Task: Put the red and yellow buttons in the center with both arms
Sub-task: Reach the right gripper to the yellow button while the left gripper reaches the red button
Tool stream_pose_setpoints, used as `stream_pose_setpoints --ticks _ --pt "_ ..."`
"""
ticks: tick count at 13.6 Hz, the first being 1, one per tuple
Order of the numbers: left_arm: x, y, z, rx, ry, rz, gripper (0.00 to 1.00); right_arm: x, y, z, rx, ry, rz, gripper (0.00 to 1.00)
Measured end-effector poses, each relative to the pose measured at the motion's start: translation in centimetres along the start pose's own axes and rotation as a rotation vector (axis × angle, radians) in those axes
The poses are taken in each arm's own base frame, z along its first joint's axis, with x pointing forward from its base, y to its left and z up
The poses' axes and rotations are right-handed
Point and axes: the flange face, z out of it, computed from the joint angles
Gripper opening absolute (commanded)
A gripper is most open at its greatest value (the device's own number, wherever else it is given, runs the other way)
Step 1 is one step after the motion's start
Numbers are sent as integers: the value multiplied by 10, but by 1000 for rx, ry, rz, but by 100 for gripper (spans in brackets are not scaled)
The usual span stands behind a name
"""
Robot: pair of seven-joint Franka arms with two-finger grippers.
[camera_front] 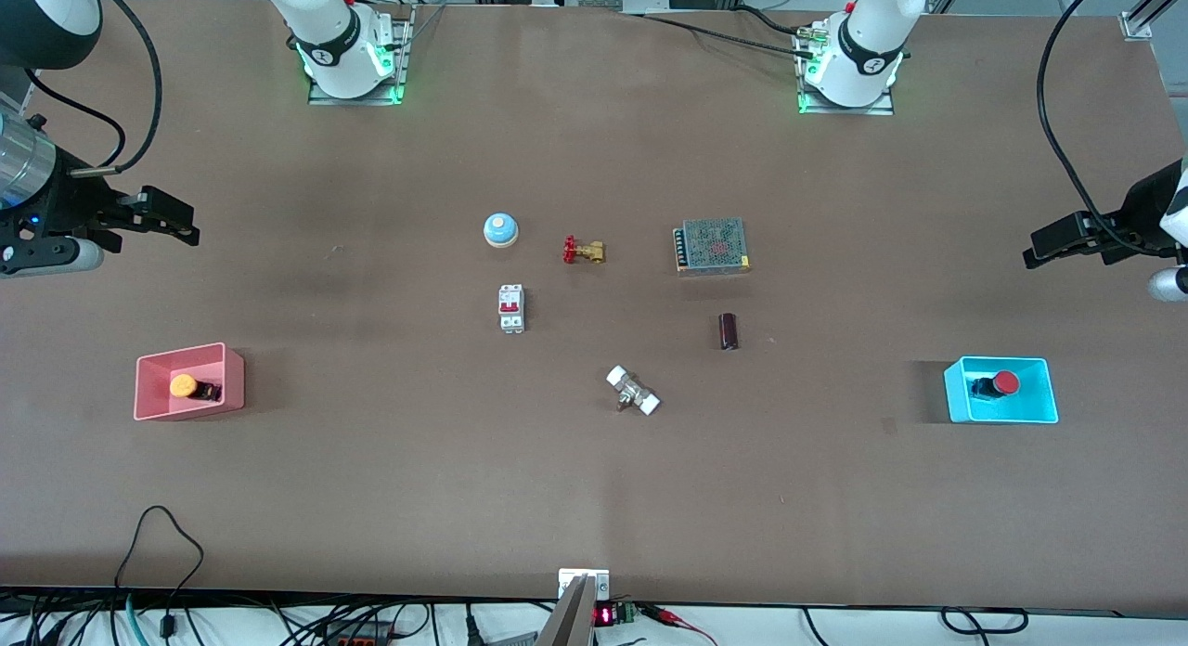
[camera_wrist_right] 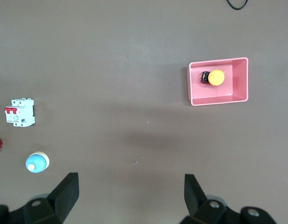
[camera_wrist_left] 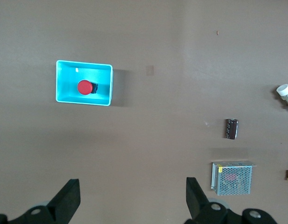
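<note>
The red button (camera_front: pixel 1000 383) lies in a cyan bin (camera_front: pixel 1044 406) toward the left arm's end of the table; it also shows in the left wrist view (camera_wrist_left: pixel 85 87). The yellow button (camera_front: pixel 186 386) lies in a pink bin (camera_front: pixel 151 368) toward the right arm's end; it also shows in the right wrist view (camera_wrist_right: pixel 215 77). My left gripper (camera_front: pixel 1035 251) is open and empty, high over bare table. My right gripper (camera_front: pixel 186 221) is open and empty, high over bare table. The brown tabletop center (camera_front: pixel 594 460) is bare nearer the camera.
In the middle stand a blue dome bell (camera_front: pixel 500 229), a brass valve with a red handle (camera_front: pixel 583 251), a white breaker (camera_front: pixel 511 308), a metal mesh box (camera_front: pixel 712 246), a dark cylinder (camera_front: pixel 729 331) and a white-ended fitting (camera_front: pixel 633 391).
</note>
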Motion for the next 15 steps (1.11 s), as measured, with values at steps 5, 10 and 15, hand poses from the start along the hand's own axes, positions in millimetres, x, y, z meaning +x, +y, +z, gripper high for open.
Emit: stream_pose_setpoints --ticks 5,10,15 --pt "0 0 0 0 5 0 100 1 1 0 0 3 1 100" --pt "3 -3 6 0 -2 -6 100 26 14 50 -5 -14 15 100" --pt "43 -9 90 0 -110 -15 100 62 65 122 -85 15 -19 100"
